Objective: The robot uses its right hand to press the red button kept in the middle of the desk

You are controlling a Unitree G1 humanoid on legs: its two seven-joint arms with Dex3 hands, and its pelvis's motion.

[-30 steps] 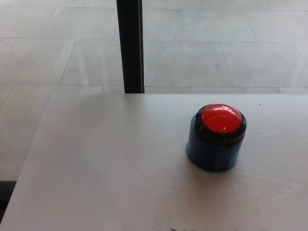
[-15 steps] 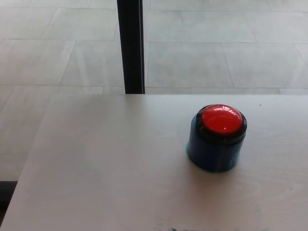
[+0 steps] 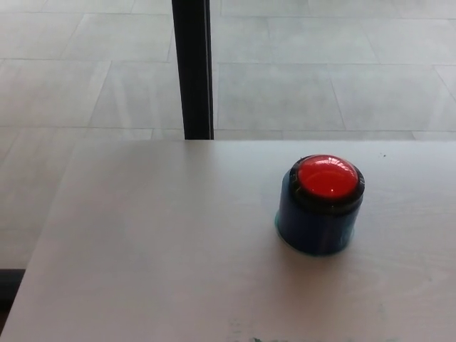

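A red domed button (image 3: 327, 177) sits on top of a dark blue round housing (image 3: 314, 226), ringed in black. It stands upright on the pale desk (image 3: 157, 249), right of the middle of the head view. Nothing touches the button. Neither of my hands shows anywhere in the picture.
A black vertical post (image 3: 192, 68) rises behind the desk's far edge, left of the button. Grey floor tiles (image 3: 313, 78) lie beyond the desk. The desk's left edge runs diagonally at the lower left.
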